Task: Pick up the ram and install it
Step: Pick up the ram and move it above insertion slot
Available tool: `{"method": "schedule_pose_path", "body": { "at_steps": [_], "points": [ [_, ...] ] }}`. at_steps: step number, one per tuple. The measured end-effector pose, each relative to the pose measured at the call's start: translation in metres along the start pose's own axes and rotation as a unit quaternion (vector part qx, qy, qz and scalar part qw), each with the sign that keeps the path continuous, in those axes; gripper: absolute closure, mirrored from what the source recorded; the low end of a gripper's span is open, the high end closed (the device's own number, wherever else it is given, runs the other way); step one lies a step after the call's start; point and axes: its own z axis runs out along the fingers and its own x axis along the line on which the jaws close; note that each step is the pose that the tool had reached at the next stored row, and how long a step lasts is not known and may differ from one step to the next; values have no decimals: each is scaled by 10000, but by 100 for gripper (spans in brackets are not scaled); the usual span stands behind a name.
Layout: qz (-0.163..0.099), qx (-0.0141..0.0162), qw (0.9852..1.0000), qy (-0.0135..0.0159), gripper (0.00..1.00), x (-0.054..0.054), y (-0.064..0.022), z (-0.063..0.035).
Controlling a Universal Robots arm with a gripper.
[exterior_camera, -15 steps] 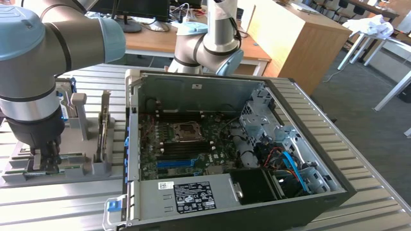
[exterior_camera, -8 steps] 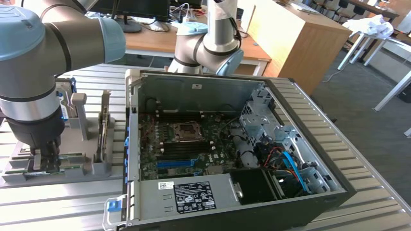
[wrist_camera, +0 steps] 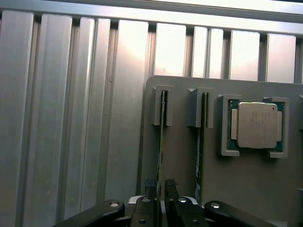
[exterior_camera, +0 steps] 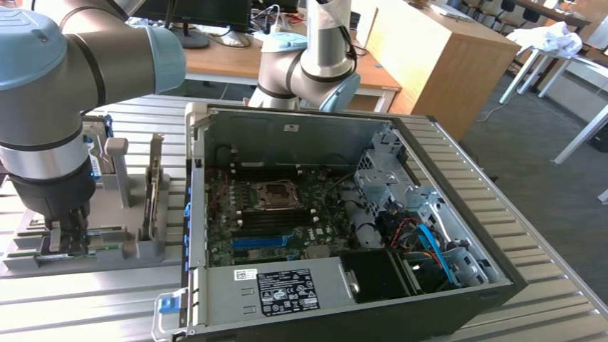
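Note:
The ram (wrist_camera: 161,142) stands on edge in a slot of the grey holder (wrist_camera: 180,156), seen as a thin green strip. My gripper (wrist_camera: 161,188) is down over its middle, with one dark finger (wrist_camera: 150,187) on each side of the board, not yet shut on it. A second green stick (wrist_camera: 200,142) stands in the neighbouring slot. In the exterior view my gripper (exterior_camera: 68,244) is lowered onto the holder (exterior_camera: 133,246) at that view's left, beside the open computer case (exterior_camera: 199,214).
A square silver processor chip (wrist_camera: 258,125) sits in a pocket of the holder beyond the second stick. The case's motherboard (exterior_camera: 275,214) lies exposed, with a power supply (exterior_camera: 285,291) at the front. A second arm (exterior_camera: 318,64) stands behind the case. Everything rests on a ribbed metal table (wrist_camera: 71,118).

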Motion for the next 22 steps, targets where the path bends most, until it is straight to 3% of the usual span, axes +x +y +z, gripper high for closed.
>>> {"method": "schedule_pose_path", "body": {
  "at_steps": [5, 7, 22],
  "points": [
    [0, 0, 10000, 0, 80, 0, 0, 0],
    [0, -1, 10000, 0, 89, 0, 0, 0],
    [6, 0, 10000, 0, 89, 0, 0, 0]
  ]
}}
